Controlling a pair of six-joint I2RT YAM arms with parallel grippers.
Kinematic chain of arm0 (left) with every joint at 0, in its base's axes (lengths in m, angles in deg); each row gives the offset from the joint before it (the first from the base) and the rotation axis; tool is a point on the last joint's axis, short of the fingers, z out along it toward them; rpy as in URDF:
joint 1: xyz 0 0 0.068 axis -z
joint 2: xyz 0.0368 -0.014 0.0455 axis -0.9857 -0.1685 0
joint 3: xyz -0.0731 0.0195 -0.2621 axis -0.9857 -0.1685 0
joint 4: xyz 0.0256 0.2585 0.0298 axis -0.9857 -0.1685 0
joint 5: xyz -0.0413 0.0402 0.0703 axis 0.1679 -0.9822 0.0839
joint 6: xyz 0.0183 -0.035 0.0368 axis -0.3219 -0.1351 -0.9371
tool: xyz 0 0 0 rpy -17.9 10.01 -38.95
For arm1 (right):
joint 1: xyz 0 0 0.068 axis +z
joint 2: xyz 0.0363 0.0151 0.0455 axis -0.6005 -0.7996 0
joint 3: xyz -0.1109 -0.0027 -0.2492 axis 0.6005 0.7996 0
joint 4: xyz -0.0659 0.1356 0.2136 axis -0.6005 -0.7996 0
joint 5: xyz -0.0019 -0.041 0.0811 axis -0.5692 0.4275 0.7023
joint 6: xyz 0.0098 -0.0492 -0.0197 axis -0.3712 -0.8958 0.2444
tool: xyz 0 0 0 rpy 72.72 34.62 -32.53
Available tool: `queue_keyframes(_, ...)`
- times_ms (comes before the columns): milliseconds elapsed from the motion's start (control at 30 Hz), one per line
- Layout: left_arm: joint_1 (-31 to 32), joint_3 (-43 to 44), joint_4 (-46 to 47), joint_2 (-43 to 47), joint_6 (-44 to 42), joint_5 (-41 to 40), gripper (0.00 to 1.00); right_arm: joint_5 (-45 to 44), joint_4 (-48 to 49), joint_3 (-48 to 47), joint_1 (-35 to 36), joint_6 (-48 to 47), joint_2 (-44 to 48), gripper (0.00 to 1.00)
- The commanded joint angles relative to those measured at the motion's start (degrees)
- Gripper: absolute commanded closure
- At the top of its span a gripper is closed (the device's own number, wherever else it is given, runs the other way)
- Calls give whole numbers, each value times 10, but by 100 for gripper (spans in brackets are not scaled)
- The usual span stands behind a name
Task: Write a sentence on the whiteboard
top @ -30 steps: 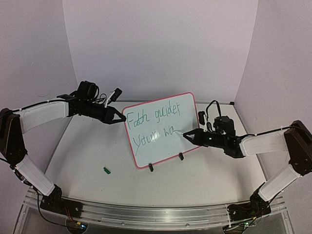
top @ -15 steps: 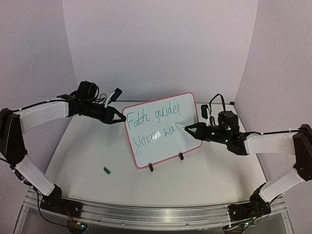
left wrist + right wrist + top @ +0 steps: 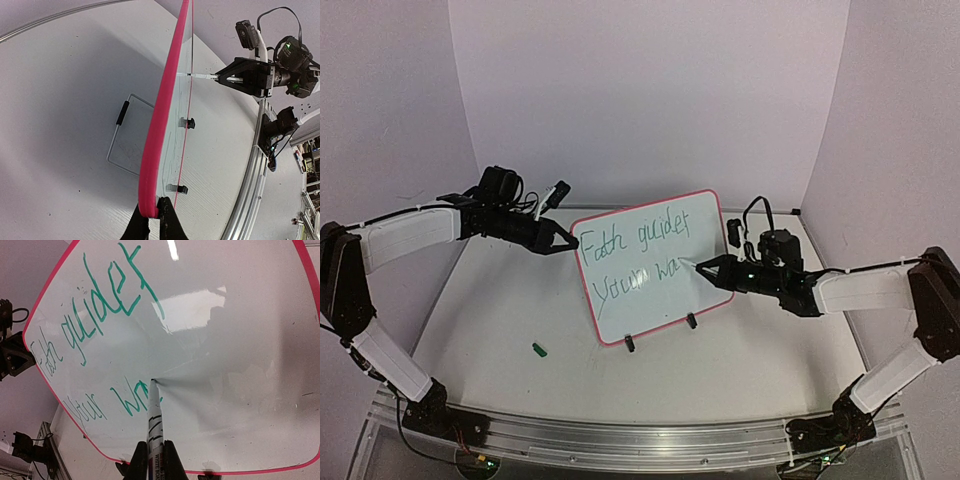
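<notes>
The whiteboard (image 3: 655,270), white with a pink-red rim, stands tilted on two black clip feet in the middle of the table. Its green sentence (image 3: 107,305) reads "Fath guidet" above "your wa". My left gripper (image 3: 567,243) is shut on the board's upper left rim (image 3: 156,165). My right gripper (image 3: 705,267) is shut on a white marker (image 3: 154,417), whose tip touches the board just right of the "wa" (image 3: 129,397). In the left wrist view the board is seen edge-on, the marker (image 3: 202,76) meeting its face from the right.
A small green marker cap (image 3: 538,349) lies on the table in front of the board's left side. A wire stand with a black grip (image 3: 122,135) lies flat behind the board. The table's metal front rail (image 3: 640,445) runs along the near edge.
The right gripper swung up and right, then came back left a little; the marker tip now rests just right of "wa". The left arm and the board have not moved.
</notes>
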Motion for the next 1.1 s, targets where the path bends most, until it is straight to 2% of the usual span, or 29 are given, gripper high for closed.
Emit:
queue_keyframes(0,28,-22,-100,-34,-59,-49,100,-22,19,-13,-2,-2,-8,100)
queue_keyframes(400,28,-22,-100,-33,-58,-48,100,-28,19,39,-2,15,14,100)
queue_keyframes(800,28,-22,-100,-33,-58,-49,100,-29,20,37,-2,13,78,100)
queue_keyframes(1067,28,-23,-100,-32,-58,-49,100,-36,25,18,-2,2,50,100)
